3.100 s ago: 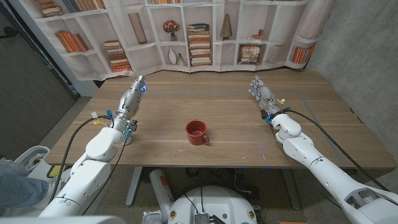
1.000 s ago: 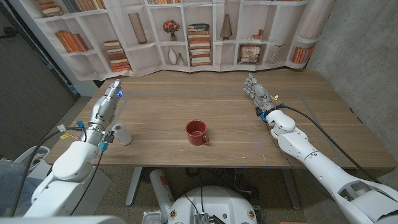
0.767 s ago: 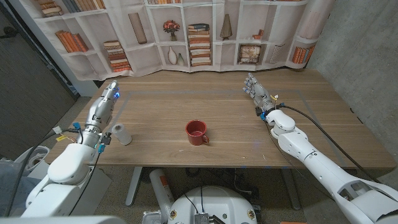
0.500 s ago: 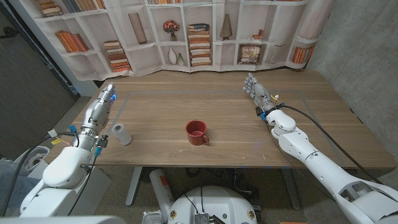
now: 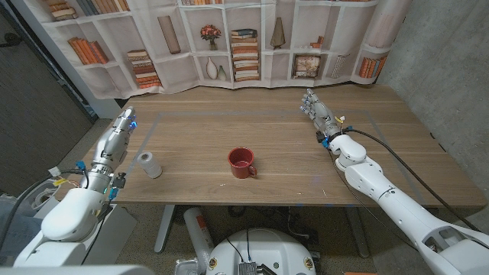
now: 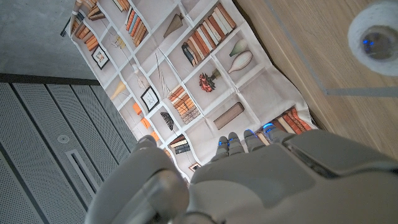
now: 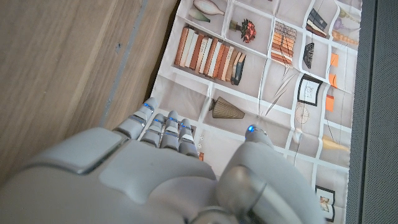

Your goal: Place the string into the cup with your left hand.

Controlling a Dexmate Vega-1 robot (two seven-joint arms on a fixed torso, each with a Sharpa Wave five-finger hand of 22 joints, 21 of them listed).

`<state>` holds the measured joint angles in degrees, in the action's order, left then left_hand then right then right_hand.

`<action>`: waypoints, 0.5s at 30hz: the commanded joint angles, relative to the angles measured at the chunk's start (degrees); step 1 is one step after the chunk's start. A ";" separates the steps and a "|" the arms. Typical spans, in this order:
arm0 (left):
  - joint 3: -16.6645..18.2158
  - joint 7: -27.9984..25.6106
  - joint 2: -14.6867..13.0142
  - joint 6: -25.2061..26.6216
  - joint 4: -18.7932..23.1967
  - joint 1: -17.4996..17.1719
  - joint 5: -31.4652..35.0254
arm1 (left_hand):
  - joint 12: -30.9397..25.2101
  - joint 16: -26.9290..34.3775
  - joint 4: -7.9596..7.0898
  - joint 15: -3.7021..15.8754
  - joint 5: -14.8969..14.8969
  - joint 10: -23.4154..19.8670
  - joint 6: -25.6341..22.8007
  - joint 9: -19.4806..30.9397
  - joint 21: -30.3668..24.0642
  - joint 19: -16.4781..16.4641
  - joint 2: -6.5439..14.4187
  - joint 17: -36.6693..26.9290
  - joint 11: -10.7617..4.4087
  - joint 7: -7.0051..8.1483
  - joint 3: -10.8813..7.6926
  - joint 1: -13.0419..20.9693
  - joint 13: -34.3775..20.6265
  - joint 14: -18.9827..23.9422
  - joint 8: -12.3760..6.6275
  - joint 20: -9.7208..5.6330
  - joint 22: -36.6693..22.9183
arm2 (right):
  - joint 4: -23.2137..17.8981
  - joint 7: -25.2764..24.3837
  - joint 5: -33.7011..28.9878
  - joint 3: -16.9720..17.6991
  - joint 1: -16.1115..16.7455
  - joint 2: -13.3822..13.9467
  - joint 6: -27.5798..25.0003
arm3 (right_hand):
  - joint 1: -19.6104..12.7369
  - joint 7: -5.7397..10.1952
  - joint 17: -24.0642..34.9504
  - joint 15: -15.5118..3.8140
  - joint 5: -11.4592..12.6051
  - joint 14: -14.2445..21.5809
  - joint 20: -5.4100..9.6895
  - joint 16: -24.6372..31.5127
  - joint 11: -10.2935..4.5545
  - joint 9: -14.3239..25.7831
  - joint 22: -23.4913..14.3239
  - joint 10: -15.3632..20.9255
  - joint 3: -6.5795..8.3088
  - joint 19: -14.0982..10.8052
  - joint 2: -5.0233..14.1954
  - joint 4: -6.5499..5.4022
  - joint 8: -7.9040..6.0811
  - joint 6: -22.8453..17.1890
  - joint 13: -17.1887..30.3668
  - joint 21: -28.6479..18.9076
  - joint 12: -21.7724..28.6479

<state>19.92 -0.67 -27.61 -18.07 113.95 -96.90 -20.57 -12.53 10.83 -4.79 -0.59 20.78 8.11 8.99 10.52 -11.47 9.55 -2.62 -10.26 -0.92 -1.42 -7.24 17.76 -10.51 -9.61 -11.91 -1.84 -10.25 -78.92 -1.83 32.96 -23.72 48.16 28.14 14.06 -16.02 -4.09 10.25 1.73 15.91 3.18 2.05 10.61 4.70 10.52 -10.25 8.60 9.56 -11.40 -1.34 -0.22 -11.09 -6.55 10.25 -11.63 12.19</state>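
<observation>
A white spool of string (image 5: 148, 163) stands upright on the wooden table (image 5: 267, 137) near its left front; it also appears in the left wrist view as the spool (image 6: 375, 34). The red cup (image 5: 242, 162) stands upright at the table's middle front, well to the right of the spool. My left hand (image 5: 114, 141) hangs at the table's left edge, just left of the spool, fingers stretched out and holding nothing; its back shows as the left hand (image 6: 249, 180). My right hand (image 5: 317, 111) stands at the right back, fingers straight, empty; its back shows as the right hand (image 7: 155, 174).
A printed bookshelf backdrop (image 5: 244, 42) hangs behind the table's far edge. A grey wall (image 5: 443, 69) stands on the right. Bare tabletop lies between the spool and the cup and around the right hand.
My left arm has drawn back to the left and toward the table's left edge, leaving the spool uncovered beside it. The spool, the cup and the right hand have stayed put.
</observation>
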 commanded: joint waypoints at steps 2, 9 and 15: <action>2.17 0.16 2.04 -2.42 0.01 -2.27 -0.06 | 0.14 0.28 0.22 -0.13 0.38 -0.06 -0.25 0.21 -0.17 6.03 -0.07 -0.15 0.12 -0.22 -0.03 0.60 -0.19 -0.15 -0.04 -0.82 -0.12 | -2.39 -0.86 0.11 0.23 1.25 1.00 -1.03 | -0.27 -0.04 0.24 -0.10 0.34 0.47 0.59 0.10 0.21 0.10 -0.28 0.42 0.04 -0.34 0.34 0.30 -0.04 -0.67 0.23 0.05 -0.16; 3.39 0.10 2.11 -1.74 0.00 -2.83 0.11 | 0.17 0.28 0.24 0.00 0.39 -0.13 -0.49 0.21 -0.19 5.94 -0.04 -0.15 -0.07 -0.19 0.05 0.66 -0.19 -0.04 -0.08 -0.77 -0.12 | -3.13 -1.36 -0.20 0.05 1.42 1.16 -1.50 | -0.24 -0.07 0.25 -0.13 0.34 0.52 0.59 0.11 0.29 0.10 -0.28 0.45 0.00 -0.37 0.35 0.33 -0.05 -0.70 0.23 0.05 -0.16; 3.70 0.18 2.50 -1.83 -0.55 -2.51 0.06 | 0.11 0.33 0.27 0.01 0.42 -0.45 -0.94 0.20 -0.21 5.83 -0.02 -0.15 0.13 -0.05 0.14 0.75 -0.19 0.22 -0.18 -0.83 -0.11 | -2.58 -1.10 -0.26 -0.26 1.09 0.86 -1.49 | -0.23 -0.09 0.25 -0.10 0.35 0.58 0.61 0.12 0.25 0.10 -0.27 0.41 -0.04 -0.38 0.38 0.36 -0.05 -0.74 0.23 0.05 -0.19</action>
<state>22.03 -0.52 -25.98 -19.77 114.00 -98.79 -20.58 -12.53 10.83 -4.65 -0.59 20.96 7.80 8.28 10.51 -11.47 9.55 -2.62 -10.26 -0.61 -1.33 -7.09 17.76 -10.51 -9.61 -11.91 -1.84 -10.25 -81.32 -2.71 32.99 -23.58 49.26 29.04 13.09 -16.02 -4.09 10.25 1.52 15.91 3.39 2.05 10.61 4.70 10.52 -10.26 8.60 9.41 -11.40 -1.34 -0.07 -11.09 -6.55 10.25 -11.62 12.19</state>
